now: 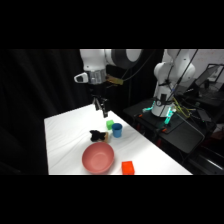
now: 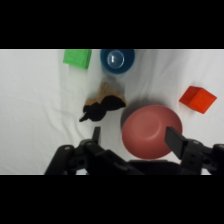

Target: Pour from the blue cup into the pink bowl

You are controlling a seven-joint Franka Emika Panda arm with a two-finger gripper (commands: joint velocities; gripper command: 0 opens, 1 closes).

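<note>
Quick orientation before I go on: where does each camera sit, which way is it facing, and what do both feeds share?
Side view: fixed beside the table, looking across and down; shows the arm, its base at upper right, and the end effector above the white table.
Wrist view: on the wrist, looking down past the open end effector; black linkage and both fingers show.
Shared: blue cup, pink bowl, green cube, orange-red block, dark object.

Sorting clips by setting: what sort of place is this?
Probably a robotics lab: a white arm over a white table holding toy-like props, a pink bowl and blue cup, with dark equipment behind.
</note>
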